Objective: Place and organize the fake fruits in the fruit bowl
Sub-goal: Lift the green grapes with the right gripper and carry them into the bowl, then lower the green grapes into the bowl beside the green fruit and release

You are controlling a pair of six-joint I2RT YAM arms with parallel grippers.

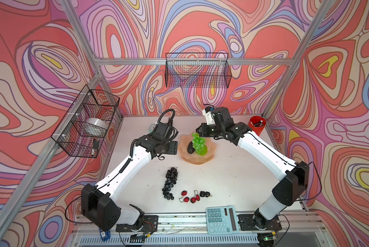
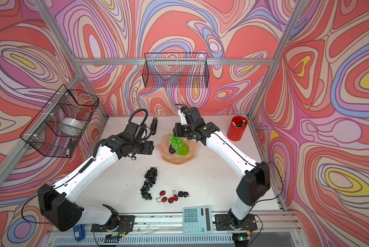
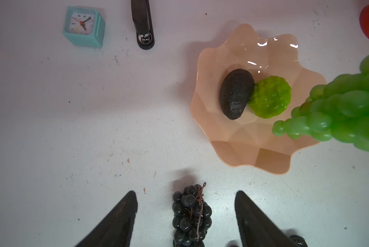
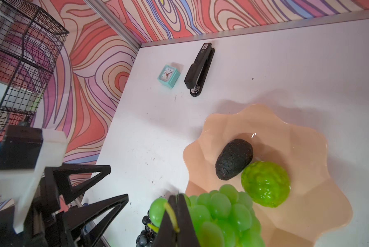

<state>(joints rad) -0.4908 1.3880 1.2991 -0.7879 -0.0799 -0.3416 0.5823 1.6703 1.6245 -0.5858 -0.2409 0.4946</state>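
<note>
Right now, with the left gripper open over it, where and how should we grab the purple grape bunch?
Take the dark purple grape bunch at its stem end, coming straight down from above with the jaws across its width. It lies flat and long on the table, so side access is poor. The open left gripper straddles that end, so probably only a descent is needed.

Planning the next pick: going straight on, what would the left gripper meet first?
Probably the dark purple grape bunch: its stem end shows between the left gripper's open jaws; height unclear.
</note>
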